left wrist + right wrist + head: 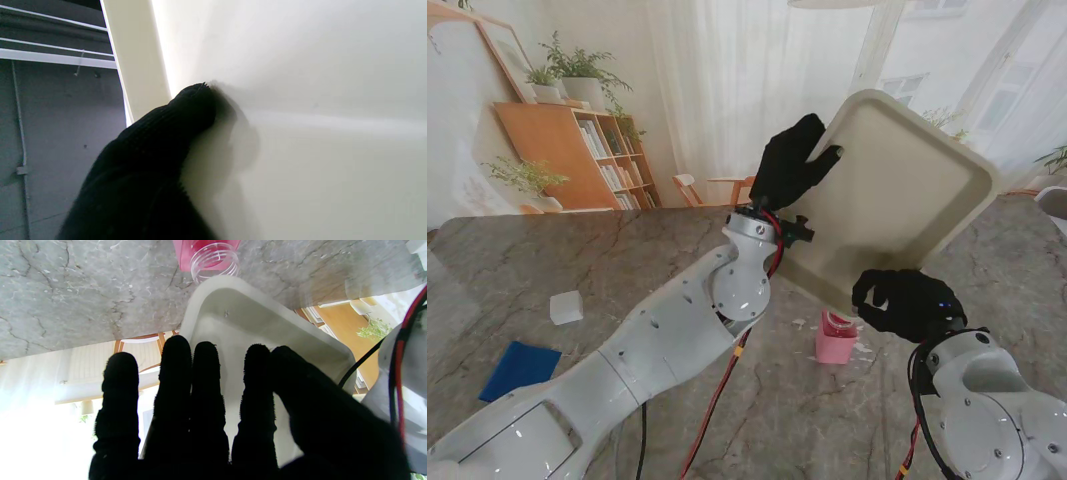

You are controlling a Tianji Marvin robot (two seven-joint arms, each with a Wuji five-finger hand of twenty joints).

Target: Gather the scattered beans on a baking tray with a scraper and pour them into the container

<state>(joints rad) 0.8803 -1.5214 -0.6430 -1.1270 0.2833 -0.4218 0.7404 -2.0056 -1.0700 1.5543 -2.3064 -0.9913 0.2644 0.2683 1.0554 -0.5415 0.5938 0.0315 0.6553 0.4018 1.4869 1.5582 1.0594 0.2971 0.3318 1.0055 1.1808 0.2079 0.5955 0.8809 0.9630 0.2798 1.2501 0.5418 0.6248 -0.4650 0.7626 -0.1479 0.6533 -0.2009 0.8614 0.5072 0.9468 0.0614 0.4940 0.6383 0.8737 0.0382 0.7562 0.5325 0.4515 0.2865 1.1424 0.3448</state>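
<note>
Marble worktop [547,250], baking tray [897,200] tipped over the container [835,340].
Left robot hand [792,160] grips it, right robot hand [907,303] is beside it; keep its corner over the mouth.

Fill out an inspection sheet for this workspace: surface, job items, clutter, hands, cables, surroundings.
Surface: grey marble-patterned table, small pale specks near the container.
Job's things: cream baking tray lifted off the table and tilted steeply, its lowest corner over the pink container; its visible inner face shows no beans; scraper not seen.
Clutter: blue cloth and small white block at my left.
Hands: left hand grips the tray's upper edge; right hand is empty, in front of its lower edge near the container.
Cables: red and black cables run along the left arm; more at the right wrist.
Surroundings: wooden bookshelf with plants, sheer curtains, a chair.
</note>
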